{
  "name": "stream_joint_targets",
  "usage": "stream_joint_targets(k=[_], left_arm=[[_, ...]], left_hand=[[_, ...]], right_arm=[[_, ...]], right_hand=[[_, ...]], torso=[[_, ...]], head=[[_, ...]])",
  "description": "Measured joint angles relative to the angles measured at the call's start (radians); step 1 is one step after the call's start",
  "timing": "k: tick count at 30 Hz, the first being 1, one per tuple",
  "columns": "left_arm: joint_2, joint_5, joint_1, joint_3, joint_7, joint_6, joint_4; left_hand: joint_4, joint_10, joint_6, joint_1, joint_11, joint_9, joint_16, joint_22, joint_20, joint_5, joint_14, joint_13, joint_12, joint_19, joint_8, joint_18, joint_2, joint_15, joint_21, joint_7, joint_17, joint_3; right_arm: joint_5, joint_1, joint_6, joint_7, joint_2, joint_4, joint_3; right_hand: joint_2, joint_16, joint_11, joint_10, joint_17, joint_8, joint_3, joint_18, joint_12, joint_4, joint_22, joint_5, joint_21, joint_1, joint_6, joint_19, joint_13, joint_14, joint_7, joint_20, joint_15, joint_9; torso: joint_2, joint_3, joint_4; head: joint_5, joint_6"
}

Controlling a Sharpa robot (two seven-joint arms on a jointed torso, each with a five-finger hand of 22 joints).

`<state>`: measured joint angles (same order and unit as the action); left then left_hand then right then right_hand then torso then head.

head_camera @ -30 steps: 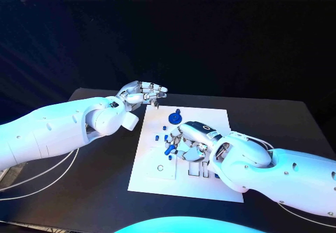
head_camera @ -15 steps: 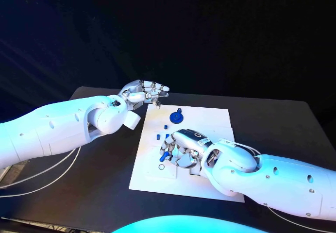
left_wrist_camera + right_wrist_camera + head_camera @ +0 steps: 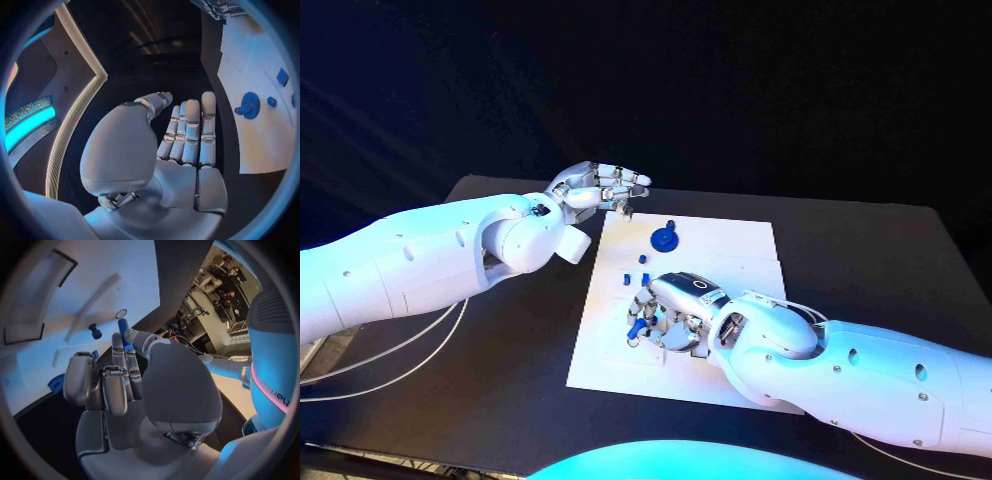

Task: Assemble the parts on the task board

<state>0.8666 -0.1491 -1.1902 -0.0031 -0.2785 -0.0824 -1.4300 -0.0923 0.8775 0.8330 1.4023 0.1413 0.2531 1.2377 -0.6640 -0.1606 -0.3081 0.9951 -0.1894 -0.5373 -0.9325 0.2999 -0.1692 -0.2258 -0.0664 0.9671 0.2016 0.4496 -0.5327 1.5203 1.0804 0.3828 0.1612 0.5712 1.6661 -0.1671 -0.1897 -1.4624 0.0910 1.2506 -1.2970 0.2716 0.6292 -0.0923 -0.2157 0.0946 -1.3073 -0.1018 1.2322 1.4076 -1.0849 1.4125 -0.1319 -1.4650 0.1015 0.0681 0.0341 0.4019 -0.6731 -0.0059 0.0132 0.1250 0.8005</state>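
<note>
Our right hand (image 3: pixel 672 308) pinches a small blue peg (image 3: pixel 639 322) between thumb and fingertips, and over the last second it has slid toward the near left of the task board (image 3: pixel 733 250), carrying the peg from mid-board to just above a small round hole (image 3: pixel 633 344) near the board's left edge. In the right wrist view the peg (image 3: pixel 122 330) points at that ringed hole (image 3: pixel 121 313), with a short blue stud (image 3: pixel 95 331) standing just beside the path. We judge this to be the approach to an insertion: the peg is lined up but not yet seated. Farther out, the blue gear (image 3: pixel 664 240) sits at the far end of the board, with a few small blue pieces (image 3: pixel 640 262) between it and our hand. Our left hand (image 3: pixel 600 190) hovers past the board's far left corner, fingers loosely curled and holding nothing, much where it was a second ago. For room, the hole lies close to the board's left edge, with bare black bench (image 3: pixel 516 350) beyond it, so the left side is open; the right arm itself covers the near right of the board, and the studs near the peg leave little slack there.
</note>
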Motion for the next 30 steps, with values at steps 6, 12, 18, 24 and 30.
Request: stream_joint_targets(k=[6,12,18,24,30], left_arm=[[0.0,0.0,0.0,0.0,0.0,0.0,0.0],[0.0,0.0,0.0,0.0,0.001,0.0,0.0],[0.001,0.0,0.0,0.0,0.001,0.0,0.0],[0.001,0.0,0.0,0.0,0.002,0.0,0.0],[0.001,0.0,0.0,0.0,0.002,0.0,0.0]], left_hand=[[0.0,0.0,0.0,0.0,0.0,0.0,0.0,0.0,0.0,0.0,0.0,0.0,0.0,0.0,0.0,0.0,0.0,0.0,0.0,0.0,0.0,0.0],[0.0,0.0,0.0,0.0,0.0,0.0,0.0,0.0,0.0,0.0,0.0,0.0,0.0,0.0,0.0,0.0,0.0,0.0,0.0,0.0,0.0,0.0],[0.0,0.0,0.0,0.0,0.0,0.0,0.0,0.0,0.0,0.0,0.0,0.0,0.0,0.0,0.0,0.0,0.0,0.0,0.0,0.0,0.0,0.0],[0.0,0.0,0.0,0.0,0.0,0.0,0.0,0.0,0.0,0.0,0.0,0.0,0.0,0.0,0.0,0.0,0.0,0.0,0.0,0.0,0.0,0.0],[0.003,0.0,0.0,0.004,0.0,0.0,0.0,0.0,0.0,0.0,0.0,0.001,0.0,0.0,0.0,0.0,0.004,0.0,0.0,0.0,-0.001,0.003]], right_arm=[[0.008,-0.001,-0.012,0.001,-0.002,0.0,-0.001],[0.014,-0.002,-0.027,0.004,-0.003,-0.001,-0.002],[0.022,-0.002,-0.048,0.014,-0.007,-0.006,-0.004],[0.038,-0.003,-0.059,0.029,-0.012,-0.008,-0.004],[0.053,-0.002,-0.061,0.041,-0.017,-0.008,-0.004]], right_hand=[[-0.003,0.0,0.0,0.0,0.0,0.003,0.0,0.0,0.0,0.0,0.0,0.002,0.0,-0.003,0.001,0.0,0.0,0.0,0.001,0.0,0.0,0.0],[-0.003,0.0,0.0,0.0,0.0,0.003,-0.001,0.0,0.001,-0.001,-0.001,0.003,0.0,-0.002,0.001,0.0,0.0,0.0,0.001,0.0,0.0,0.001],[-0.004,0.0,-0.002,0.002,0.0,0.003,0.003,0.0,0.004,-0.005,-0.001,-0.002,0.0,-0.004,0.002,0.0,-0.001,0.0,0.002,0.0,0.0,0.005],[-0.004,0.0,-0.002,0.002,0.003,0.003,0.003,0.0,0.005,-0.005,-0.001,-0.002,-0.004,-0.003,0.003,0.0,-0.001,-0.002,0.003,0.0,-0.002,0.029],[-0.004,0.0,-0.005,0.005,0.004,-0.001,0.003,0.0,0.006,-0.005,-0.001,-0.002,-0.004,-0.003,0.003,0.0,-0.002,-0.002,0.003,0.0,-0.002,0.043]], torso=[[0.0,-0.0006,0.0],[0.0,-0.0006,0.0],[0.0,-0.0007,0.0001],[0.0,-0.0006,0.0004],[0.0,-0.0003,0.0004]], head=[[0.001,0.002],[0.001,0.003],[0.003,0.005],[0.003,0.005],[0.003,0.006]])
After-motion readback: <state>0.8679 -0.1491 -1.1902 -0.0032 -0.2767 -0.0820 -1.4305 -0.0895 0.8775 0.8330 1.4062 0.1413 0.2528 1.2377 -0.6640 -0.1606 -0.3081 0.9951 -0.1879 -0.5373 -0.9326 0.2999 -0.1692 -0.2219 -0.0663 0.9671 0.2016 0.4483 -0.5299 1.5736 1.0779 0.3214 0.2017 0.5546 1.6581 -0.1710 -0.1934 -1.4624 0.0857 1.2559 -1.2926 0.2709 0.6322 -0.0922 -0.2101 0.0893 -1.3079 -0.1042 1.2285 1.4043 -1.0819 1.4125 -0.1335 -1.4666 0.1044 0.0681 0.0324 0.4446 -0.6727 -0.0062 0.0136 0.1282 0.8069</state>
